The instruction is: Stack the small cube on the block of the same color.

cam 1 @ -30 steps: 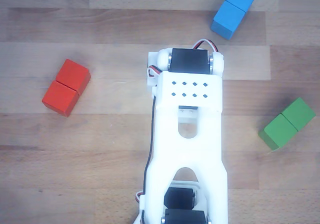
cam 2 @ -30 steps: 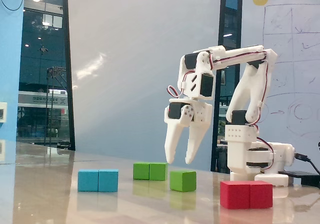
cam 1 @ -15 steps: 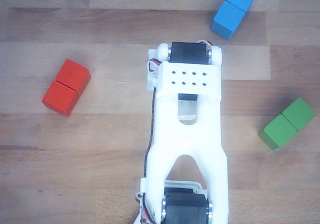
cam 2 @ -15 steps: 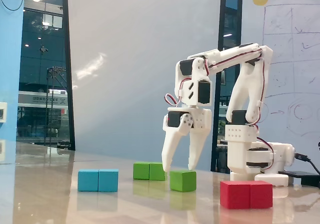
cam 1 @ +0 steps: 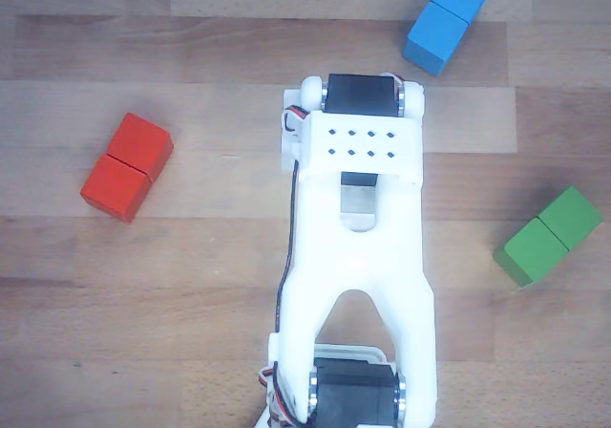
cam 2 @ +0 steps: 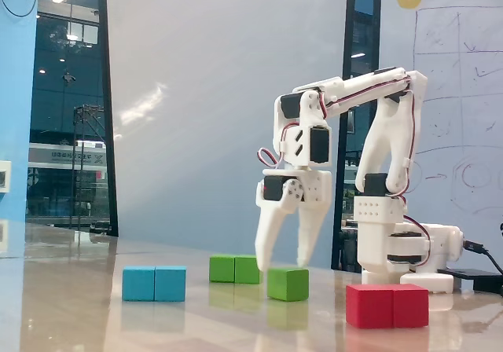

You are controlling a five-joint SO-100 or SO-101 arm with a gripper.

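Note:
In the fixed view my gripper (cam 2: 283, 264) points down with its jaws open and empty. Its fingertips (cam 2: 263, 264) hang just above the table. The small green cube (cam 2: 288, 284) sits on the table right below and in front of the open jaws, untouched as far as I can tell. The long green block (cam 2: 234, 269) lies just left of the gripper; in the other view it lies at the right edge (cam 1: 548, 236). In the other view the white arm (cam 1: 358, 246) hides both the small cube and the fingers.
A long blue block (cam 2: 154, 284) lies at the left in the fixed view and at the top right in the other view (cam 1: 447, 19). A long red block (cam 2: 387, 306) lies at the front right, and at the left in the other view (cam 1: 127, 166). The arm's base (cam 2: 397, 250) stands behind.

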